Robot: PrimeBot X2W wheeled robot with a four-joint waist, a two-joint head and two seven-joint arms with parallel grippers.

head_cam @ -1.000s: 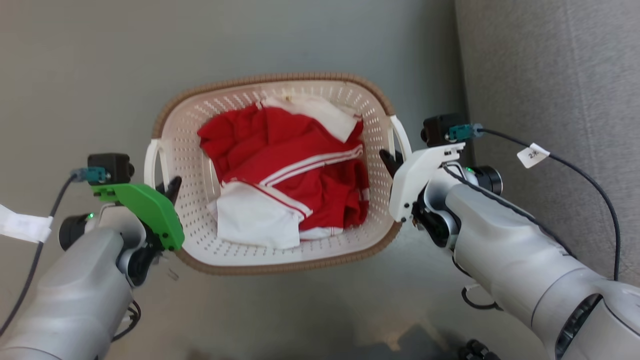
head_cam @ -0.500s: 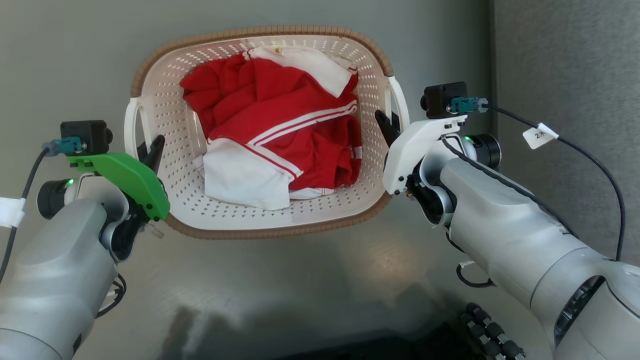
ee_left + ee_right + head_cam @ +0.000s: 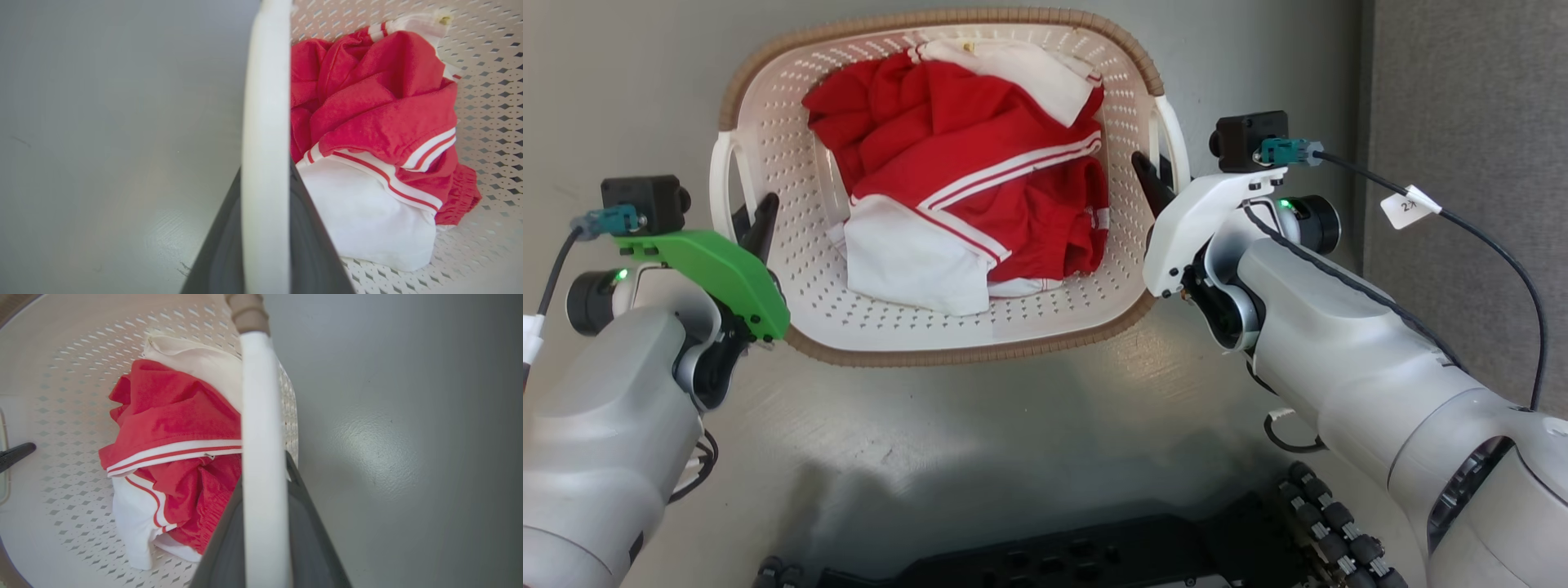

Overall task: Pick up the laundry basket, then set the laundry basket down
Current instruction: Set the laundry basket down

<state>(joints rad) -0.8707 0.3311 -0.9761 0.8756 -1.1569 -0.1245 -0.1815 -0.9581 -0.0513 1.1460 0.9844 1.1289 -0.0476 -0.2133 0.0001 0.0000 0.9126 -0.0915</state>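
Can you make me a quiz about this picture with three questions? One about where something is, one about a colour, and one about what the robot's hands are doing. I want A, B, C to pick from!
1. Where are the red and white clothes?
A. in the laundry basket
B. on a shelf
C. on the robot's head

2. What colour is the basket's rim?
A. blue
B. brown
C. black

3. What are the left gripper and right gripper doing?
A. hanging open, away from the basket
B. pinching the clothes
C. each clamped on the basket

Answers:
1 A, the clothes lie heaped inside its perforated walls.
2 B, the woven-look band around the top is brown.
3 C, in the wrist views the left handle and the right handle run between the dark fingers.
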